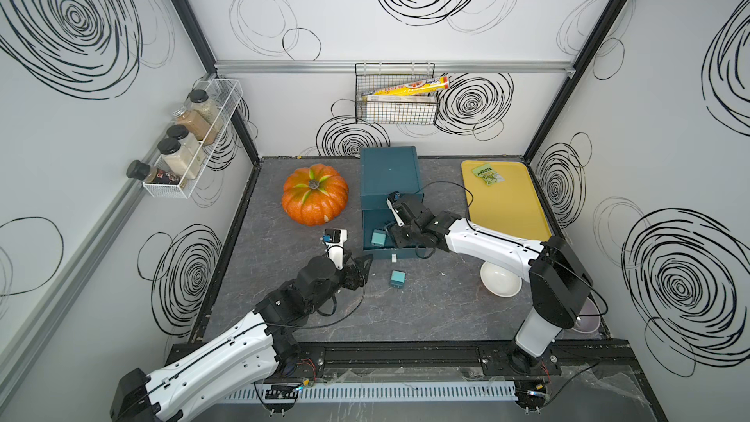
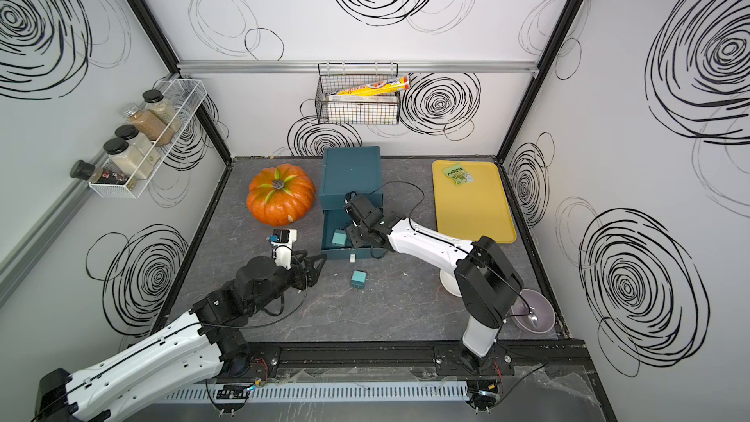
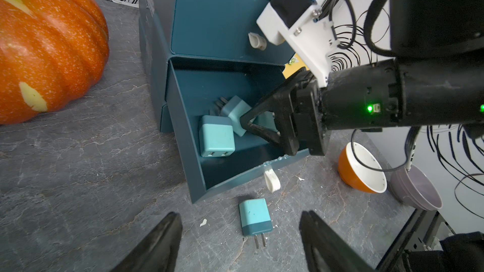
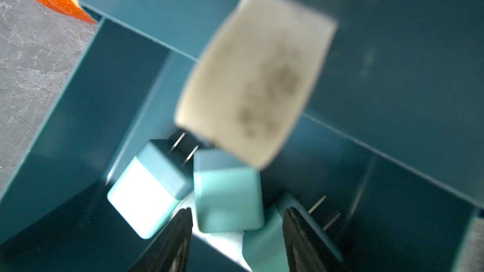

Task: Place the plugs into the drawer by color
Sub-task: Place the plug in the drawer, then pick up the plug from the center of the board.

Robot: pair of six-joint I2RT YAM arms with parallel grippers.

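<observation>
The drawer (image 1: 389,174) is a dark teal chest whose bottom drawer (image 3: 199,174) is pulled out. Three teal plugs lie inside it (image 3: 216,139) (image 3: 235,112) (image 4: 146,192). My right gripper (image 4: 237,218) reaches into that drawer, open. One teal plug (image 4: 227,192) sits loose between its fingers, with gaps on both sides. Another teal plug (image 1: 397,279) (image 3: 255,217) lies flat on the table just in front of the drawer. My left gripper (image 3: 239,214) (image 1: 361,267) hovers beside it, open wide with nothing held.
An orange pumpkin (image 1: 315,194) stands left of the chest. A yellow tray (image 1: 511,213) with a green packet (image 1: 487,174) lies to the right. A white bowl (image 1: 500,280) and a purple bowl (image 2: 531,316) sit under the right arm. Cream pulls (image 3: 257,41) (image 3: 271,180) stick out from the drawer fronts.
</observation>
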